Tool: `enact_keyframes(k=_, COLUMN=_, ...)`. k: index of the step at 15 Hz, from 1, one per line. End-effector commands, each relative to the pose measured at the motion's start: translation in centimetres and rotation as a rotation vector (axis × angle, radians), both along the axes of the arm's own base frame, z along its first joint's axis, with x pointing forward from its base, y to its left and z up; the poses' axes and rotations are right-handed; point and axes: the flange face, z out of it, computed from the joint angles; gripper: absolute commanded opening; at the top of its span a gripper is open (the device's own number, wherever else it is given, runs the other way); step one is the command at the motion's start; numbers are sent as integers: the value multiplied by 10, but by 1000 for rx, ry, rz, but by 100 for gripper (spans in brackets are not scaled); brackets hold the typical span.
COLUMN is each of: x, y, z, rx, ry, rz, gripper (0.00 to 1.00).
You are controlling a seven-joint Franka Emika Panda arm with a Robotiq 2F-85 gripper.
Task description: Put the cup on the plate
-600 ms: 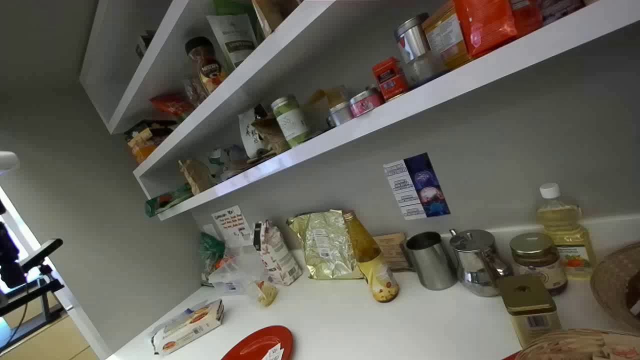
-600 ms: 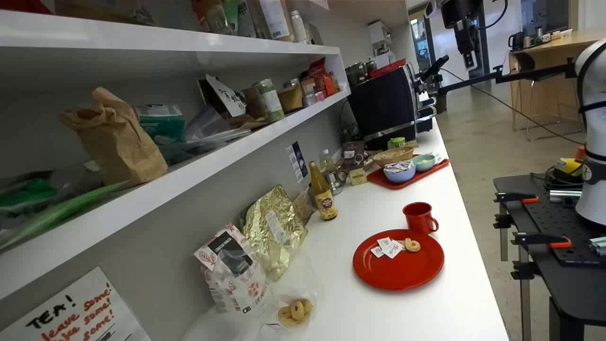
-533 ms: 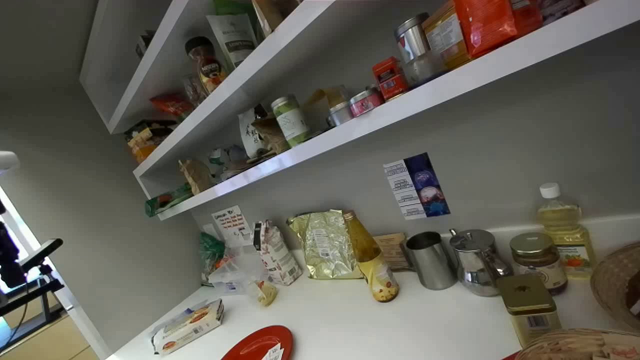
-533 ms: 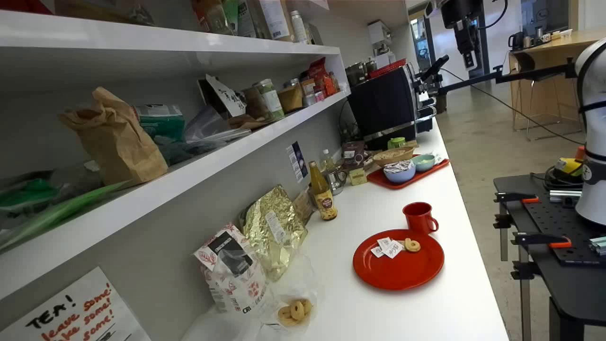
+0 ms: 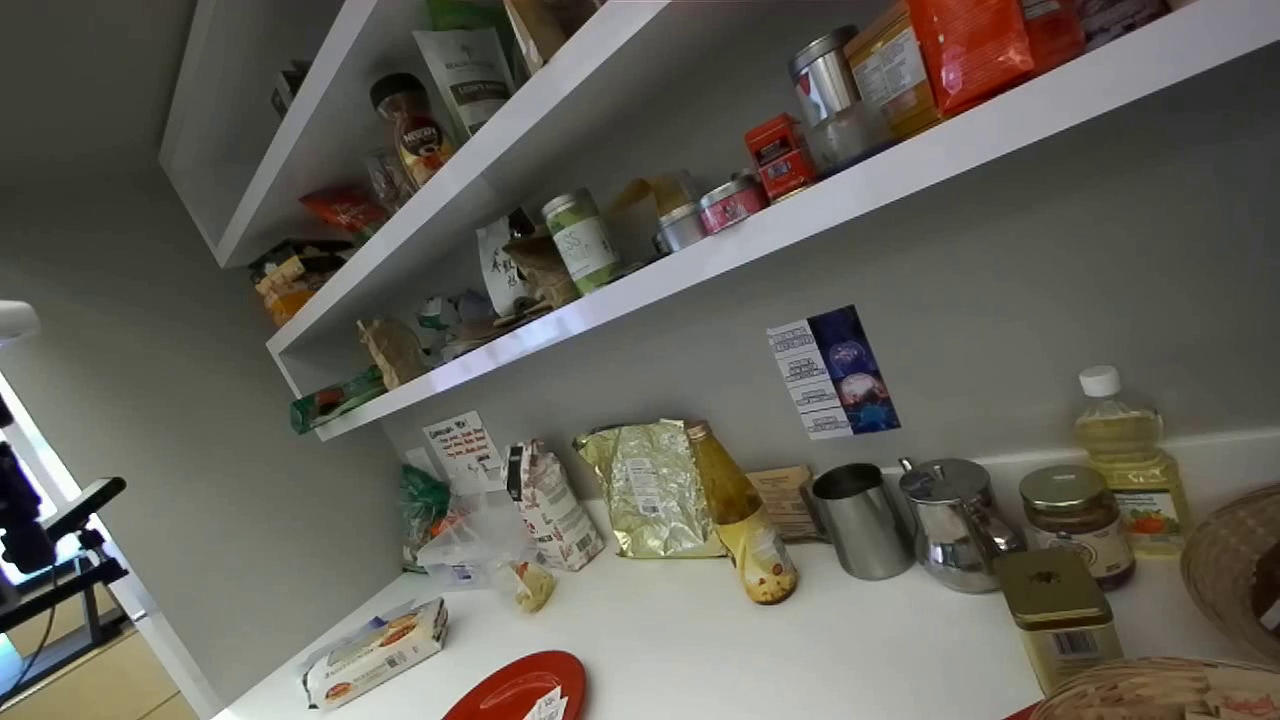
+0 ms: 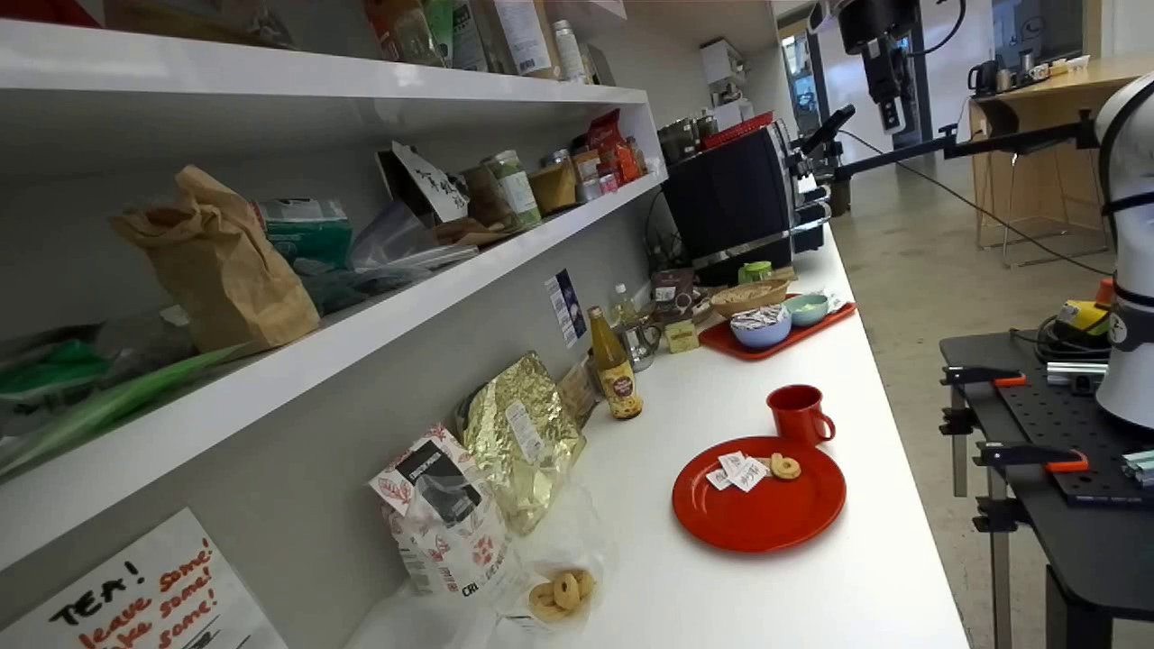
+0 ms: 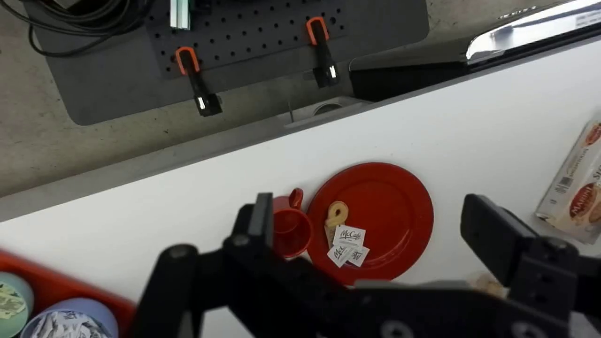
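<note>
The red cup [image 6: 798, 413] stands upright on the white counter beside the plate in an exterior view; its handle points towards the counter's front edge. The flat round red plate [image 6: 766, 523] holds white paper packets and a ring-shaped biscuit. In an exterior view only part of the plate [image 5: 510, 685] shows, and the cup is out of view. My gripper [image 6: 891, 117] is high above the counter. In the wrist view my gripper [image 7: 368, 217] is open and empty, with the plate [image 7: 394, 202] below between the fingers. The cup [image 7: 293, 234] is partly hidden behind the left finger.
A glass bottle [image 6: 617, 365] and a gold foil bag [image 6: 523, 442] stand along the wall under the white shelf [image 6: 361, 356]. A red tray [image 6: 753, 353] with bowls lies farther along the counter. A biscuit package [image 7: 582, 183] lies beyond the plate. A dark coffee machine [image 6: 735, 198] stands at the far end.
My gripper has not moved. The cup and the plate have not moved.
</note>
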Motion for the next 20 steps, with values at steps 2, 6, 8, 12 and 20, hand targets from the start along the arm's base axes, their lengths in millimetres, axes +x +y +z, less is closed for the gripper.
enact_keyframes(k=2, x=36, y=-15, z=-15, rx=62, ry=-86, rz=-90, gripper=100)
enact_keyframes(k=6, x=70, y=-22, z=-66, rx=85, ry=-89, rz=-125, gripper=100)
enact_keyframes(k=8, x=80, y=-22, z=-103, rx=77, ry=-49, rz=-124, gripper=100)
enact_keyframes(k=12, x=86, y=-17, z=-178, rx=80, ry=88, rz=-126, gripper=100)
enact_keyframes(k=20, x=103, y=4, z=-241, rx=-51, ry=64, rz=-130, gripper=100)
